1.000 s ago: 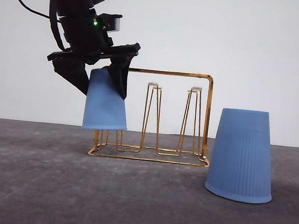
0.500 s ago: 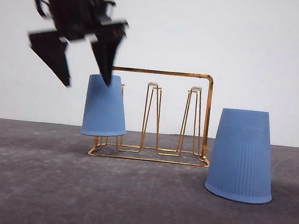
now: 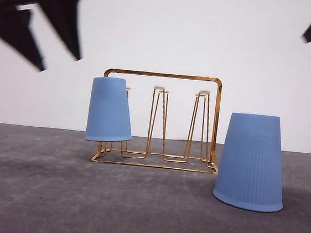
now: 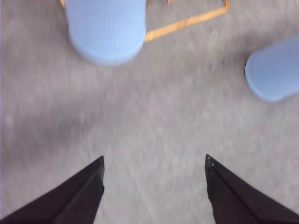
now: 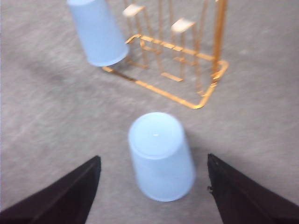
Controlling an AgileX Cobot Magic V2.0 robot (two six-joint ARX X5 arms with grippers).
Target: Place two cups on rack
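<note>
Front view: the left tool [image 3: 58, 64] sits blurred in the upper left of the frame, its fingers spread wide and holding nothing. One light-blue ribbed cup [image 3: 110, 110] hangs upside down, slightly tilted, on the left end of the gold wire rack [image 3: 160, 120] at centre; by my reading the first placement is done. The second cup [image 3: 251, 161] stands mouth-down on the grey tabletop [image 3: 52, 195] at lower right, just beside the rack and apart from it. A dark corner of the right arm shows at upper right. Behind is a plain white wall.

Left wrist view: the left tool's fingers [image 4: 74, 196] stand wide apart over bare, matte grey surface; the racked cup is at the upper left of the frame.

Right wrist view: the right tool [image 5: 152, 196] is wide open and empty, the standing cup framed between its fingers. The next move probably calls for descending, gripping that cup, and lowering it over a free white-tipped prong.
</note>
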